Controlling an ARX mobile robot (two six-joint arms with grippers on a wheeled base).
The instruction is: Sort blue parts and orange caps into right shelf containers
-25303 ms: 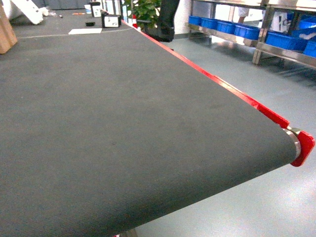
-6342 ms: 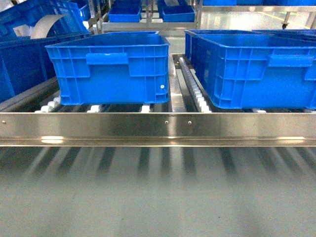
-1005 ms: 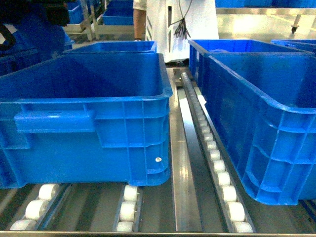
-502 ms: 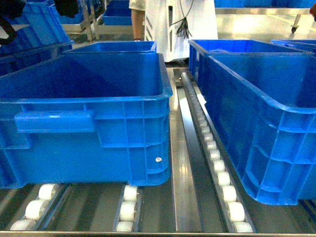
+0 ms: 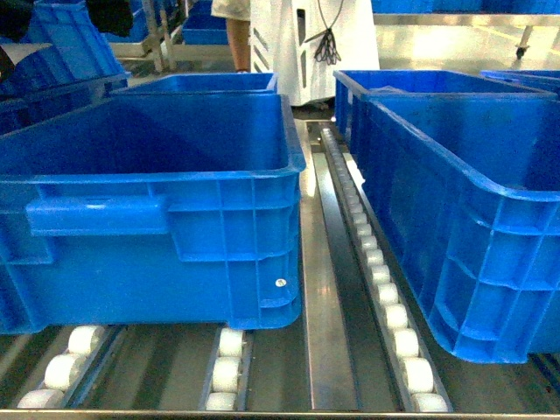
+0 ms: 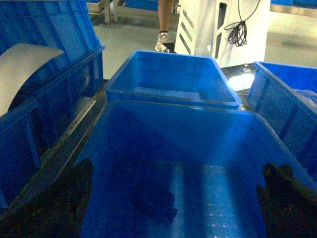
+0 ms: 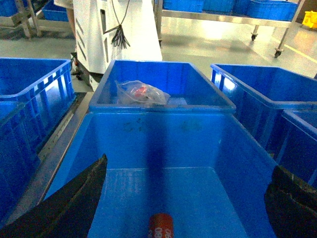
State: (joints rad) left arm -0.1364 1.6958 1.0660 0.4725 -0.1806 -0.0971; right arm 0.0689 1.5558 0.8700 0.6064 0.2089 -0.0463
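On the roller shelf in the head view two big blue containers stand side by side, the left container (image 5: 175, 171) and the right container (image 5: 455, 166). In the left wrist view my left gripper (image 6: 173, 208) hangs open over a container's floor (image 6: 223, 193). A dark blue part (image 6: 151, 203) lies loose there, below and between the fingers. The right wrist view has my right gripper (image 7: 181, 208) open above the other container (image 7: 163, 134). An orange cap (image 7: 161, 227) lies on that floor, not held. Neither gripper shows clearly in the head view.
White rollers (image 5: 385, 289) and a steel rail (image 5: 319, 289) run between the containers. More blue bins stand behind (image 5: 206, 83), one holding a clear plastic bag (image 7: 141, 93). A person beside a white unit (image 5: 306, 44) stands beyond the shelf. Stacked blue crates (image 5: 61, 44) sit at the left.
The person behind the shelf has shifted slightly left, and a dark shape at the top left of the head view has moved. The containers stay put.
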